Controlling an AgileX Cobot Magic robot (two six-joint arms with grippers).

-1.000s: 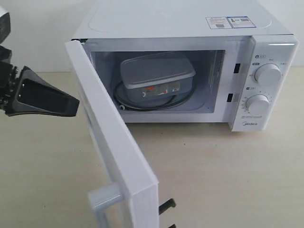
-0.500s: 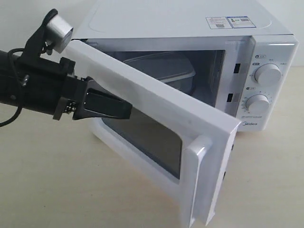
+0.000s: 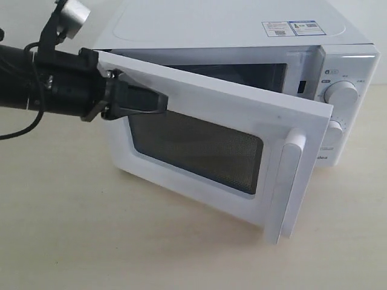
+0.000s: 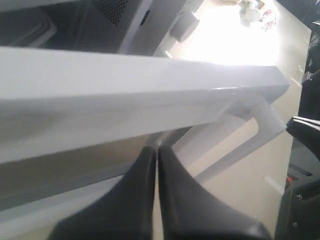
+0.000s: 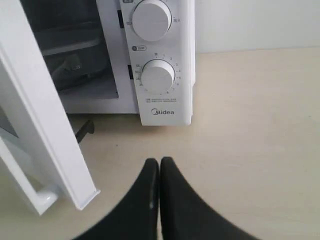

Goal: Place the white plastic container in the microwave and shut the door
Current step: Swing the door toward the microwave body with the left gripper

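The white microwave (image 3: 242,27) stands at the back of the table, its door (image 3: 199,96) swung partway shut. My left gripper (image 3: 161,100) is shut with nothing in it, and its tips press on the door's outer face just above the dark window (image 3: 193,148), near the hinge side. The left wrist view has the left gripper (image 4: 156,148) touching the door (image 4: 125,85). The bar handle (image 3: 289,181) points forward. The white plastic container (image 5: 67,44) shows dimly inside the cavity. My right gripper (image 5: 159,163) is shut and empty, low over the table in front of the dial panel (image 5: 157,76).
The door's free edge (image 5: 50,130) stands out over the beige table (image 3: 78,241) in front of the oven. Two round dials (image 3: 341,93) sit on the right panel. The left arm's cable and camera (image 3: 72,12) hang at the upper left.
The door has swung from wide open towards the cavity. My left gripper moved right and up, pushing on its outer face. The container is now hidden in the exterior view.
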